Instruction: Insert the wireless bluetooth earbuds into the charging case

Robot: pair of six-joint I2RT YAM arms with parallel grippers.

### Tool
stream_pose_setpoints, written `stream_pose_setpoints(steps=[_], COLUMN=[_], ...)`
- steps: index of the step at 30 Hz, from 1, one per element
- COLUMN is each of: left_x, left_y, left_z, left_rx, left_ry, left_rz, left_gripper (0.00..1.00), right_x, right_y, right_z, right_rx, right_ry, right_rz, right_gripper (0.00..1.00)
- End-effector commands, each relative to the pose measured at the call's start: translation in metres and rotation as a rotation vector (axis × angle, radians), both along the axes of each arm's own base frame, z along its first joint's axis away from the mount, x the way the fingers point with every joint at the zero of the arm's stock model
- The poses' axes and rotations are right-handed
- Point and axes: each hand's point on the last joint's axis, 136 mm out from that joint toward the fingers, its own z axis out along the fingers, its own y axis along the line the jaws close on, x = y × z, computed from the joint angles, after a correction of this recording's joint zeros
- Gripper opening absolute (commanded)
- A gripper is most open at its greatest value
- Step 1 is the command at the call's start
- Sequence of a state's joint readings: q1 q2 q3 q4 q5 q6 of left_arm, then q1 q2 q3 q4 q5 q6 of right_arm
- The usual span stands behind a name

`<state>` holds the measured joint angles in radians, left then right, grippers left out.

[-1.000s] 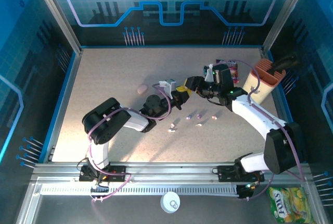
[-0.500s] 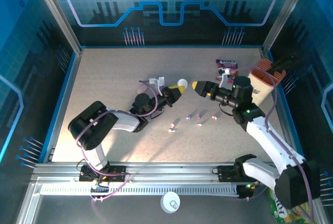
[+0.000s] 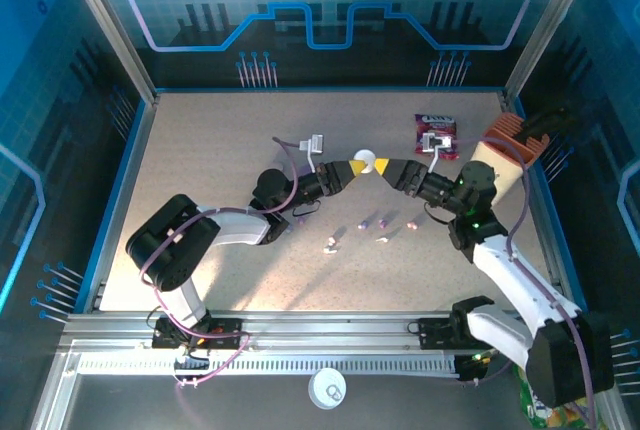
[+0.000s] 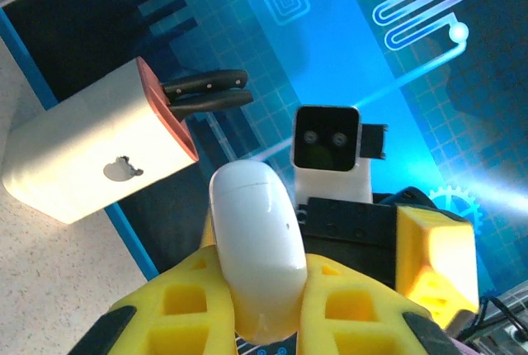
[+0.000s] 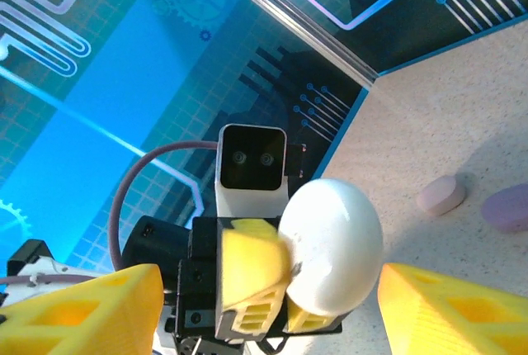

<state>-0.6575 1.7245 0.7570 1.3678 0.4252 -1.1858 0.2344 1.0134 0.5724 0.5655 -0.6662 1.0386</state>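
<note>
top external: white case (image 3: 366, 159) in left hand (image 3: 357, 165), spread right hand (image 3: 385, 166) alongside

The charging case (image 4: 252, 239) is glossy white between the bright yellow fingers (image 4: 346, 310) of the black left hand (image 3: 354, 165), and the right hand (image 3: 384, 166) has the same yellow tips. The earbuds (image 3: 380, 222) are purple, pink and white on the speckled beige table (image 3: 220, 150). The walls (image 3: 330, 0) are blue with a pale circuit pattern.

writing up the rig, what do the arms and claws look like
The left arm and right arm have white links and black joints, with a purple cable looping along each. The left claw and right claw have yellow fingers with square hollows. Each wrist carries a white camera with a black face.
</note>
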Motion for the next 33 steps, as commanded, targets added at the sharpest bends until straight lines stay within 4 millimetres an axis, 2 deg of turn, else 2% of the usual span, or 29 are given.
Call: stream_pose_setpoints(steps=[1, 6, 13, 21, 23, 27, 29, 30, 31, 33], left_x=[-0.01, -0.014, -0.013, -0.009, -0.008, -0.008, -0.008, -0.008, -0.008, -0.008], left_y=[-0.002, -0.002, -0.005, -0.006, -0.006, -0.006, -0.005, -0.004, -0.004, -0.001], left_z=[0.025, 0.029, 0.029, 0.027, 0.027, 0.024, 0.022, 0.02, 0.018, 0.017], left_rx=[-0.06, -0.065, -0.066, -0.069, -0.069, -0.064, -0.057, -0.052, -0.045, -0.038], left_ry=[-0.011, -0.014, -0.015, -0.011, -0.008, -0.008, -0.011, -0.019, -0.023, -0.037], left_rz=[-0.072, -0.08, -0.081, -0.061, -0.059, -0.058, -0.05, -0.043, -0.036, -0.014], left_gripper=[0.06, 0.06, 0.07, 0.08, 0.08, 0.08, 0.08, 0.11, 0.17, 0.46], right_x=[0.003, 0.007, 0.007, 0.006, 0.004, 0.003, 0.004, 0.003, 0.003, 0.001], right_y=[0.001, 0.007, 0.008, 0.01, 0.012, 0.009, 0.008, 0.008, 0.007, 0.007], right_z=[0.012, 0.01, 0.006, -0.008, -0.009, -0.005, -0.004, -0.003, -0.002, -0.002], right_rx=[0.088, 0.107, 0.104, 0.053, 0.044, 0.045, 0.032, 0.019, 0.002, -0.044], right_ry=[-0.017, 0.005, 0.011, 0.047, 0.05, 0.024, 0.014, 0.008, -0.005, -0.028], right_rz=[0.031, 0.06, 0.062, 0.061, 0.077, 0.059, 0.048, 0.044, 0.041, 0.048], right_gripper=[0.68, 0.63, 0.42, 0.44, 0.4, 0.26, 0.22, 0.21, 0.2, 0.2])
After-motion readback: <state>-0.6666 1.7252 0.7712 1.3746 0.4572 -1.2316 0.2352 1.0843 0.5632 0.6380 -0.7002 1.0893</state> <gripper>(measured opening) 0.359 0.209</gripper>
